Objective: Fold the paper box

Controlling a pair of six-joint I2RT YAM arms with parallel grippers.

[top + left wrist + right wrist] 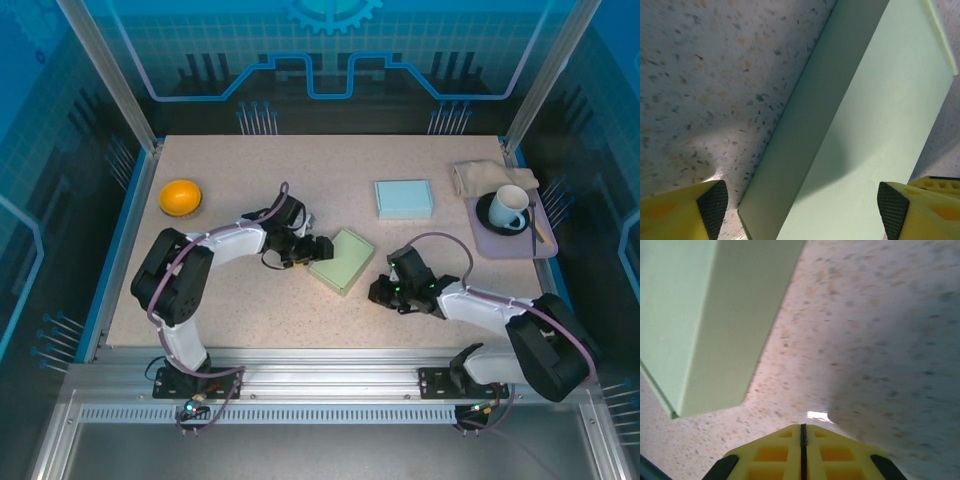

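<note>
Centrally, green box (342, 261) on speckled table (300, 170), blue walls (40, 200); left pincer (800, 205) apart, right pincer (802, 432) together.

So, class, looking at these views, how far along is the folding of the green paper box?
Done: the green box sits on the table, closed and squared, no loose flaps visible. In hand: the left hand stands open, spanning the box's end without clamping; the right hand is shut, just short of its corner. Left: probably only a last press or check, then pulling both arms clear.
</note>
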